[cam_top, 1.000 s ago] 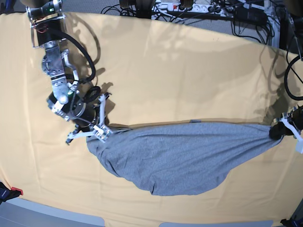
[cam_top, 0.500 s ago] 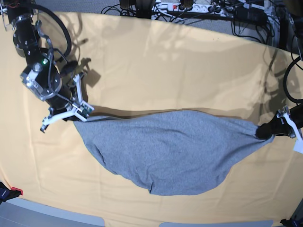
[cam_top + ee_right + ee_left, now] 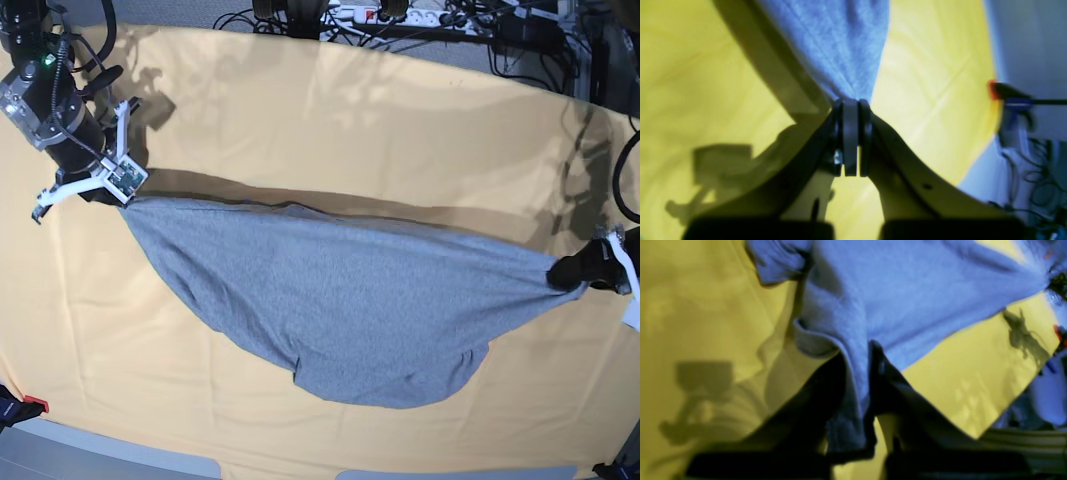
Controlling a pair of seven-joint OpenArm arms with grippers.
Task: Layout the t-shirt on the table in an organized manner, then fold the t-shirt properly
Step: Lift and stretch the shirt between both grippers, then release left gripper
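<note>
Base view: grey t-shirt (image 3: 350, 320) hangs stretched between both arms, lower belly sagging onto yellow tabletop (image 3: 330, 130), plain side up. Left end effector (image 3: 590, 272) clamped on one corner at tabletop edge; right end effector (image 3: 105, 180) clamped on opposite corner, pads pinching bunched fabric. Risk: overstretch pulls fabric out of either pinch; uneven lowering leaves folds, sleeve tucked under. Far: cables, power strip (image 3: 390, 14) beyond tabletop.

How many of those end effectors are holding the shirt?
2. The right end effector pinches the shirt at one end, on the base view's left; the left end effector pinches the opposite end, on its right.
</note>
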